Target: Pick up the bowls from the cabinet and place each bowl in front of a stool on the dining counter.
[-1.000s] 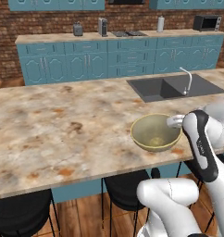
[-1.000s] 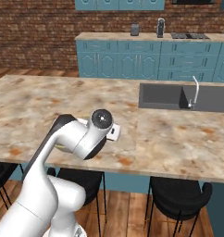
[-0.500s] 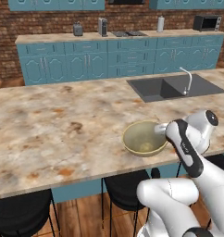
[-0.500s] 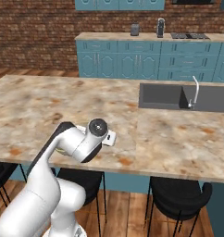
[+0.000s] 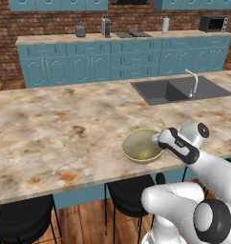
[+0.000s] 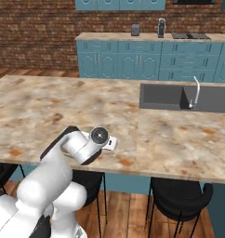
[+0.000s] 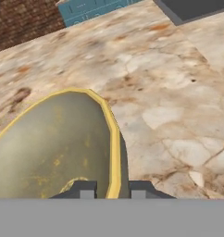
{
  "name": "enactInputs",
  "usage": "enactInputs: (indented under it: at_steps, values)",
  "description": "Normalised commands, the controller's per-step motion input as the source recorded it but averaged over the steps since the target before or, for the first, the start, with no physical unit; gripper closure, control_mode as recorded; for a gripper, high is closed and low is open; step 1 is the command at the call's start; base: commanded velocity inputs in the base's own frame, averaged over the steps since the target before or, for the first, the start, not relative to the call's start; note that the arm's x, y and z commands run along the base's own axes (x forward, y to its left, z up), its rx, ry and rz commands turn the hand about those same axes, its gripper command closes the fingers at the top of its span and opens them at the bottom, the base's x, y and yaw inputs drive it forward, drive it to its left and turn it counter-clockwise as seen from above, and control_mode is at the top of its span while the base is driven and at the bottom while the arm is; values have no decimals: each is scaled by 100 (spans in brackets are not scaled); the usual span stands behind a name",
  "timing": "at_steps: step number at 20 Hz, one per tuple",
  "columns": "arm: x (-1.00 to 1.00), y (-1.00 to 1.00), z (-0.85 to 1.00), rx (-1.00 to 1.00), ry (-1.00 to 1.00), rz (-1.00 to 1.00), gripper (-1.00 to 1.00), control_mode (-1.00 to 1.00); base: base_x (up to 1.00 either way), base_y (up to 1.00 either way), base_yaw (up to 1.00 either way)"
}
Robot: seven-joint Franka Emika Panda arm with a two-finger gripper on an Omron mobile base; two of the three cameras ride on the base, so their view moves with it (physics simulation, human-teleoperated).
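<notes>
My gripper point(image 5: 161, 140) is shut on the right rim of the tan-yellow bowl point(image 5: 141, 146), near the front edge of the dining counter point(image 5: 65, 128). In the hand view, the two fingertips point(image 7: 84, 189) straddle the bowl's yellow rim point(image 7: 115, 152), one inside and one outside. The bowl is upright and very low over the marbled top; whether it touches the top I cannot tell. A black stool point(image 5: 128, 190) stands under the counter edge just below the bowl. In the right base view my own arm point(image 6: 82, 148) covers the bowl. Blue cabinets are in view along the back wall.
A dark inset sink point(image 5: 179, 90) with a faucet point(image 5: 194, 83) lies to the right on the island. More stools point(image 5: 22, 223) point(image 6: 177, 197) stand along the near side. The wall counter point(image 5: 122, 38) with appliances runs along the brick wall behind.
The arm has carried the bowl left, down and toward the counter's front edge. The gripper has stayed shut on the rim.
</notes>
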Motion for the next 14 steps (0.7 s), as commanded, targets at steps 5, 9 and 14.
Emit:
enactInputs:
  at_steps: [5, 9, 14]
  values:
    - [46, 0, -40, 0, 0, 0, 100, -100, 0, 0, 0]
    - [44, 5, -41, 0, 0, 0, 100, -100, 0, 0, 0]
    - [39, 10, -42, 0, 3, 0, 100, -100, 0, 0, 0]
